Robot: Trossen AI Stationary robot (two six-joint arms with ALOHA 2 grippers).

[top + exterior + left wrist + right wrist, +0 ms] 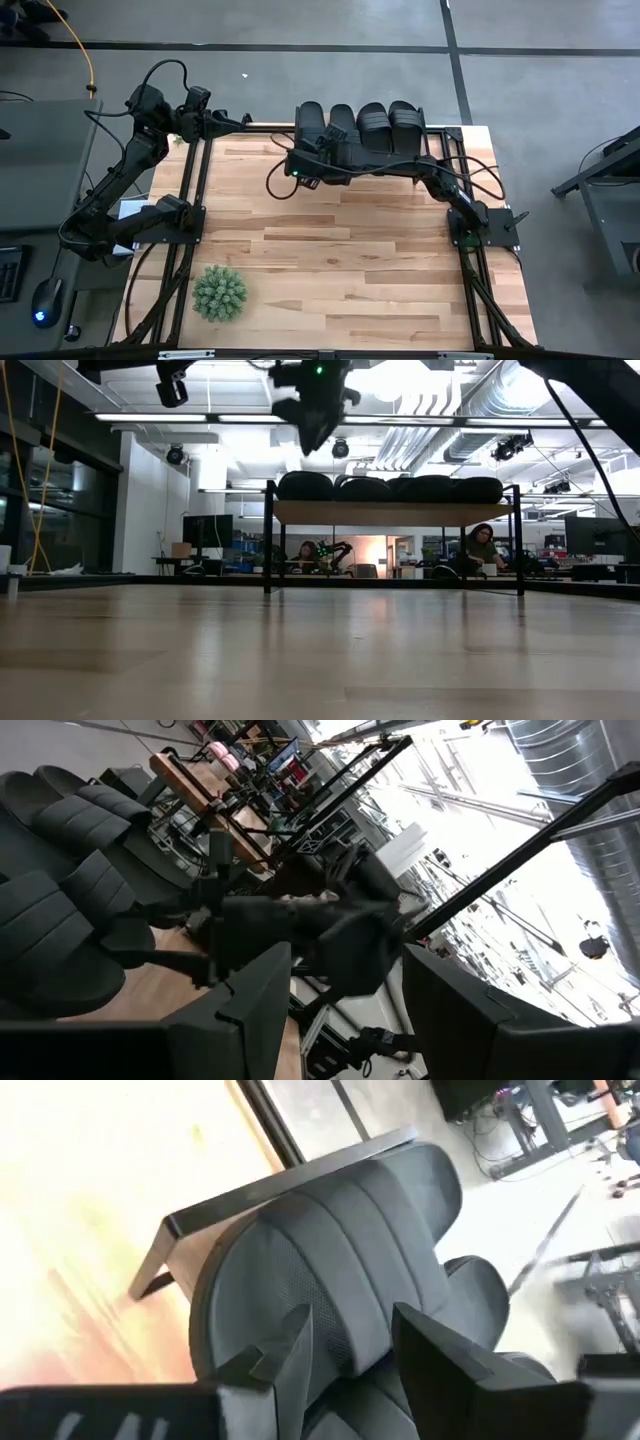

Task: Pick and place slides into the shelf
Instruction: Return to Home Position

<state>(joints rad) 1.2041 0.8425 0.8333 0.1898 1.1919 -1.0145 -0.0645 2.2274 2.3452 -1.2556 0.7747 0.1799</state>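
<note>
Four black slides (360, 125) lie side by side on the shelf (395, 512), a wood plank on thin black legs at the table's far edge. My right gripper (308, 160) hangs above the near end of the leftmost slide (330, 1270). Its fingers are open and stand over the ribbed strap without touching it. In the low view my right gripper (315, 415) is clear above the row of slides (390, 487). My left gripper (235, 122) waits, open, at the table's far left corner, pointing toward the shelf. Its wrist view shows the slides (70, 890) and the other arm.
A green spiky plant (220, 292) sits near the table's near left corner. Black frame rails (190, 200) run along both sides of the table. The wide wooden tabletop (340, 260) lies in front of the shelf. People (485, 550) sit in the room beyond.
</note>
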